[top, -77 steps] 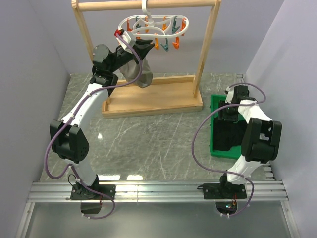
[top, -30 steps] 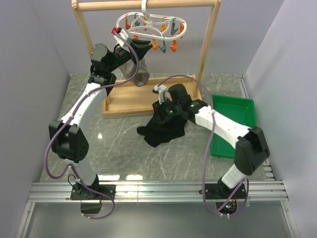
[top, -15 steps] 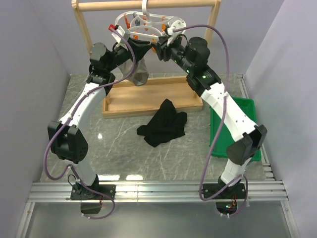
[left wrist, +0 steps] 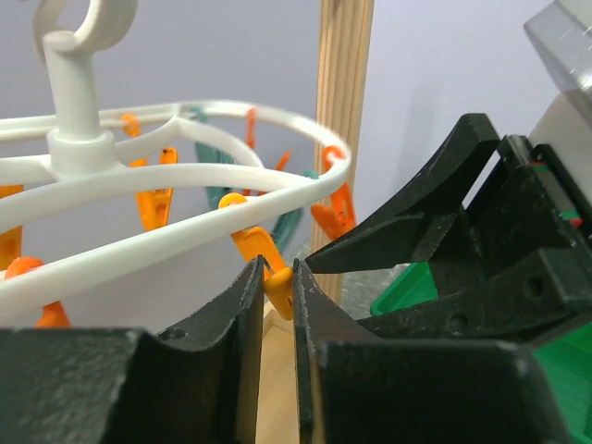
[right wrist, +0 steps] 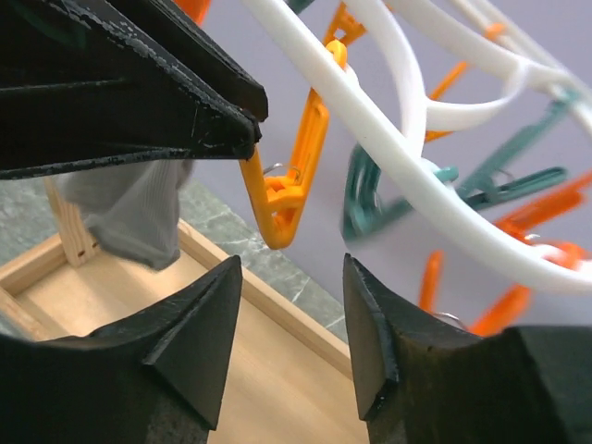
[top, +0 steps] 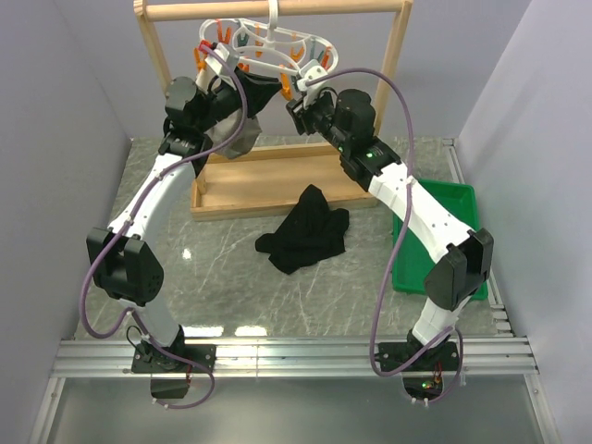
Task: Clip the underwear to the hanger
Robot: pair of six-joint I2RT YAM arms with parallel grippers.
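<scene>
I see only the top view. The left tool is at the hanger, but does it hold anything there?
Observer: Yes. The left wrist view shows the left tool shut on one orange peg of the hanger.
Operator: Is the right tool closed on something too?
Observer: No. In the right wrist view the right tool is open with nothing in its gap; the peg hangs just above it.
Operator: Is the grey cloth in its way?
Observer: It seems not. The right wrist view shows the grey cloth hanging under the left tool, off to one side, not in the right tool's gap.
</scene>
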